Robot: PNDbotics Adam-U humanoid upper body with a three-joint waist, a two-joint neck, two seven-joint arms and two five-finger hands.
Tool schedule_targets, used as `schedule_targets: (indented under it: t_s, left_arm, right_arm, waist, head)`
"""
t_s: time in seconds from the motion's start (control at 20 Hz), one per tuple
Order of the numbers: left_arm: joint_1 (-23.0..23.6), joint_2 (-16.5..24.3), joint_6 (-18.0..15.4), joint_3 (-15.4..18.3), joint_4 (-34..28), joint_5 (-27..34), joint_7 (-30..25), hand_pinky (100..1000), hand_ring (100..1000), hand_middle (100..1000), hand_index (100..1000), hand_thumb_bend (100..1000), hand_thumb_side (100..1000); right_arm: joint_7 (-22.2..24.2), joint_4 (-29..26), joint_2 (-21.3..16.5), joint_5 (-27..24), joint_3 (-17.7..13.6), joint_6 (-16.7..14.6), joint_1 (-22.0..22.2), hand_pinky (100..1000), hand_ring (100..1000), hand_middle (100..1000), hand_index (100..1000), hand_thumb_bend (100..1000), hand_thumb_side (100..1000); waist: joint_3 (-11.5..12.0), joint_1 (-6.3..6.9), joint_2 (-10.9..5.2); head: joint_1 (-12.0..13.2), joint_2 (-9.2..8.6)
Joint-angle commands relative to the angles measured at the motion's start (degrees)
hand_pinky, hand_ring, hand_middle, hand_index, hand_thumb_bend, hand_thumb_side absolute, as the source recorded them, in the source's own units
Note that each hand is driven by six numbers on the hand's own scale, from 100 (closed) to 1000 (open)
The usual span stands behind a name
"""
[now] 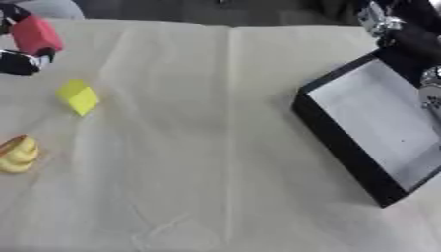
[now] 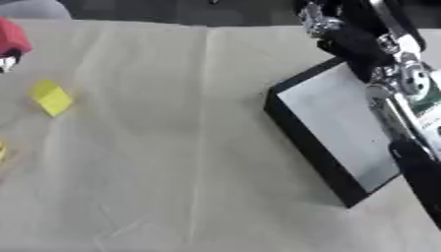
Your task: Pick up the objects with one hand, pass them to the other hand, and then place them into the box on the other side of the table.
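At far left, the left robot hand [image 1: 19, 47] clasps a red object [image 1: 36, 34].

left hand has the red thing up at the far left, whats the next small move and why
Probably carry the red object inward toward the table's middle to hand it over. The left hand holds it at the far left edge, while the box sits on the right side with nothing in it. The right arm shows above the box, so it looks placed to receive; its hand can be made out.
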Motion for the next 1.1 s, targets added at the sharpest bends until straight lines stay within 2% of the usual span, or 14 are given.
schedule_targets:
  t_s: [0.05,0.35,0.8,1.1]
  left_arm:
    - [0.9,-1.9,-2.9,1.3,-5.7,-1.2,2.8,738,581,519,514,100,100]
    - [5.4,-6.4,-6.8,0.4,-14.7,-6.2,8.4,742,588,523,520,100,100]
    - [11.4,-11.8,-5.7,-3.9,-29.3,-15.3,17.5,749,597,528,527,102,100]
    - [12.6,-13.7,-7.3,-6.3,-29.7,-21.6,23.8,755,603,531,529,144,100]
  right_arm:
    - [0.8,-1.2,-1.6,-0.3,2.2,2.8,-2.7,977,973,1000,1000,107,296]
    - [2.1,0.8,0.6,2.1,7.5,8.3,-8.7,984,993,1000,1000,135,337]
    - [2.8,5.2,5.8,5.3,14.0,17.5,-15.9,990,1000,1000,1000,187,371]
    - [4.4,4.8,7.5,6.3,16.2,23.8,-18.7,992,1000,1000,1000,212,377]
  waist:
    - [-0.1,0.17,-1.77]
    - [-0.4,0.14,-2.12]
    - [-0.2,-0.12,-1.89]
    - [0.2,-0.44,-1.77]
  head:
    - [-0.9,0.51]
    - [-2.9,1.25]
    - [-5.4,1.84]
    - [-6.2,1.65]
